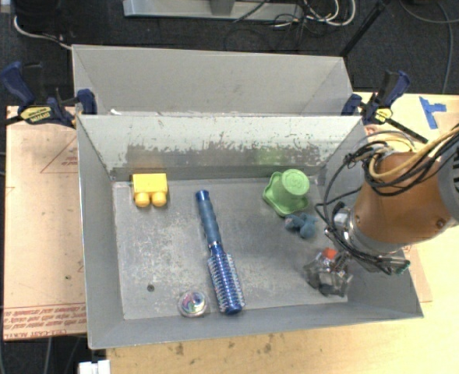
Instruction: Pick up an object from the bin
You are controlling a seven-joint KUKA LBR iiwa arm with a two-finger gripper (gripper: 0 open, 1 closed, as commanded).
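Low in the bin's near right corner sits the gripper [329, 277], a grey metal cluster with a small red spot on it, close to the grey floor and just beside the sloping right wall of the bin [213, 142]. Whether it is released or clenched cannot be told from the camera view, nor whether it has anything in its grasp. Above it the wrist carries an orange-brown cover [397, 201] with black cables [346, 170] looped around it, and the arm runs off to the right.

The thing nearest to the gripper is a small blue-grey lump [304, 224], lying on the floor a little further back and to the left, apart from the gripper. Just behind the lump, and seeming to touch it, a green cup [287, 191] lies tipped with its round mouth facing up and forward, near the back wall.

A blue hairbrush [217, 255] lies lengthwise in the middle of the floor, its handle towards the back and its bristled head towards the front. Beside the brush head, at the front left, rests a small round shiny thing [192, 304]. A yellow block [150, 189] with two round studs sits in the back left corner, well apart from the gripper
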